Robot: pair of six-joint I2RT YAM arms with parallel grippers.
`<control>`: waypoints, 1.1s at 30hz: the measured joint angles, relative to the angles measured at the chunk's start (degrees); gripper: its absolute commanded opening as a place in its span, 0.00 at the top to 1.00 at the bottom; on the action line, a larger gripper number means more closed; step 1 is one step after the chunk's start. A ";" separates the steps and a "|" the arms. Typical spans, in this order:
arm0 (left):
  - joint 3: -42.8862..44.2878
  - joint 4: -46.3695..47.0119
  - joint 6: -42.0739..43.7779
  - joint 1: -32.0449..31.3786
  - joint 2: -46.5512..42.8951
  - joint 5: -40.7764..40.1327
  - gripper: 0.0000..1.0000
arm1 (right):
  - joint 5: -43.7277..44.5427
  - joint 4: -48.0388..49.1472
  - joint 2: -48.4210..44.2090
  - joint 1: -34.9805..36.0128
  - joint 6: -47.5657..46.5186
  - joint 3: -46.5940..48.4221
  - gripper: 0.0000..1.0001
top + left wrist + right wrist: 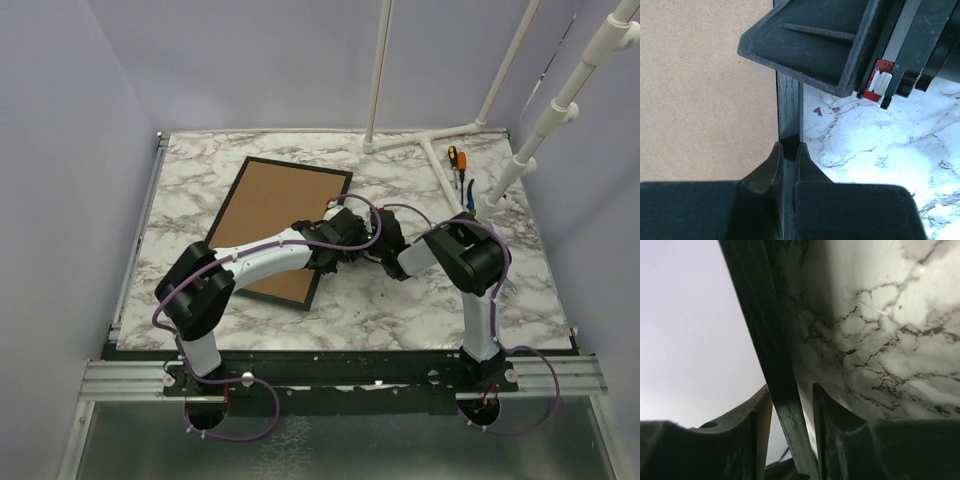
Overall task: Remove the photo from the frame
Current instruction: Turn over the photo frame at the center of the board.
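The frame (275, 215) lies back-up, left of centre on the counter (430, 295): stiff, light, probably slick. The left pincer (788, 150) pinches its thin right rim. The right pincer (792, 402) straddles that rim, but I cannot tell whether it is gripping.

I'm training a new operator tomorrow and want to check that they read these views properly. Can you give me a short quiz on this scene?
1. True or false: the frame lies on the table with its brown back facing up.
2. What do the jaws of the left gripper straddle? A) the frame's black border B) a spoon C) a cup handle
3. Fill in: the orange-handled screwdriver lies near the table's far ___ corner.
Key: 1 true; 2 A; 3 right.
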 measured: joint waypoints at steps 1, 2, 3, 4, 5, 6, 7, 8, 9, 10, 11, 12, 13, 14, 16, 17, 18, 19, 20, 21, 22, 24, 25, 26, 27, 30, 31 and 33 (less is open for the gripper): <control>0.00 -0.02 0.02 0.02 -0.13 0.07 1.00 | 0.00 0.09 0.15 0.02 0.11 0.22 0.73; 0.00 -0.04 0.02 0.02 -0.24 0.15 1.00 | 0.00 0.15 0.11 0.04 0.07 0.22 0.76; 0.00 -0.04 0.04 0.07 -0.35 0.28 0.96 | 0.07 0.22 -0.11 0.04 -0.20 0.22 0.77; 0.00 -0.07 0.07 0.09 -0.57 0.39 0.90 | 0.13 0.11 -0.37 0.04 -0.90 0.20 0.77; 0.00 -0.09 0.09 0.20 -0.94 0.57 0.82 | 0.26 -0.39 -0.90 0.04 -1.92 0.20 0.79; 0.00 -0.13 0.13 0.24 -1.36 0.74 0.72 | 0.31 -0.74 -1.44 0.04 -2.51 0.20 0.81; 0.00 -0.28 0.20 0.26 -1.81 0.90 0.61 | 0.35 -1.46 -2.25 0.04 -3.23 0.20 0.81; 0.00 -0.44 0.26 0.26 -2.43 1.03 0.52 | 0.48 -2.56 -3.39 0.04 -3.91 0.20 0.82; 0.04 -0.61 0.48 0.22 -3.30 1.49 0.42 | 0.63 -3.52 -4.31 0.07 -4.52 0.20 0.81; 0.15 -0.90 0.46 0.11 -4.20 1.84 0.34 | 0.81 -4.39 -5.05 0.09 -5.03 0.20 0.81; 0.37 -1.38 0.44 -0.22 -5.05 1.92 0.25 | 1.01 -5.64 -5.95 0.11 -5.49 0.20 0.81; 0.87 -2.12 0.48 -1.01 -6.12 1.70 0.18 | 1.20 -6.60 -6.69 0.13 -5.95 0.20 0.81; 1.62 -2.97 0.48 -1.88 -6.86 1.25 0.13 | 1.44 -7.78 -7.52 0.15 -6.38 0.22 0.81; 2.60 -3.89 0.31 -3.26 -7.56 0.15 0.08 | 1.57 -8.59 -8.11 0.15 -6.69 0.22 0.81; 4.96 -5.68 0.26 -6.43 -8.41 -2.40 0.05 | 1.88 -10.67 -9.27 0.15 -7.17 0.22 0.81; 6.67 -6.97 0.02 -8.50 -8.68 -4.44 0.05 | 2.01 -11.61 -10.45 0.15 -7.37 0.22 0.81; 7.67 -7.69 -0.07 -9.97 -8.79 -5.77 0.04 | 2.12 -12.63 -11.21 0.15 -7.63 0.33 0.81; 8.66 -8.55 -0.22 -11.61 -8.79 -7.30 0.04 | 2.23 -13.57 -11.93 0.15 -7.85 0.48 0.81; 9.42 -9.53 -0.31 -13.07 -8.79 -8.68 0.04 | 2.32 -14.64 -12.61 0.15 -8.00 0.70 0.81; 10.05 -10.75 -0.52 -14.60 -8.79 -10.36 0.04 | 2.47 -15.74 -13.31 0.15 -8.26 0.96 0.81; 10.43 -11.89 -0.76 -15.69 -8.76 -11.74 0.04 | 2.60 -16.81 -14.05 0.15 -8.39 1.20 0.80; 11.26 -14.78 -1.38 -17.31 -8.15 -14.97 0.05 | 2.93 -19.52 -15.43 0.15 -8.85 2.14 0.80; 11.89 -16.06 -1.60 -18.03 -7.43 -16.50 0.05 | 3.13 -20.74 -15.98 0.15 -9.16 2.69 0.80; 12.55 -17.25 -1.88 -18.60 -6.60 -17.97 0.05 | 3.28 -22.23 -16.59 0.15 -9.38 3.41 0.80; 13.22 -18.51 -2.36 -18.97 -5.84 -19.56 0.06 | 3.39 -23.23 -17.14 0.15 -9.49 3.85 0.80; 16.15 -23.67 -4.44 -20.83 -0.72 -25.42 0.07 | 3.69 -26.03 -19.08 0.15 -9.77 4.59 0.80; 16.55 -24.79 -4.98 -21.18 0.20 -26.47 0.07 | 3.85 -26.82 -19.80 0.15 -9.81 4.66 0.80; 17.25 -27.61 -6.34 -22.32 1.99 -29.05 0.09 | 4.22 -28.61 -20.98 0.15 -9.88 4.94 0.80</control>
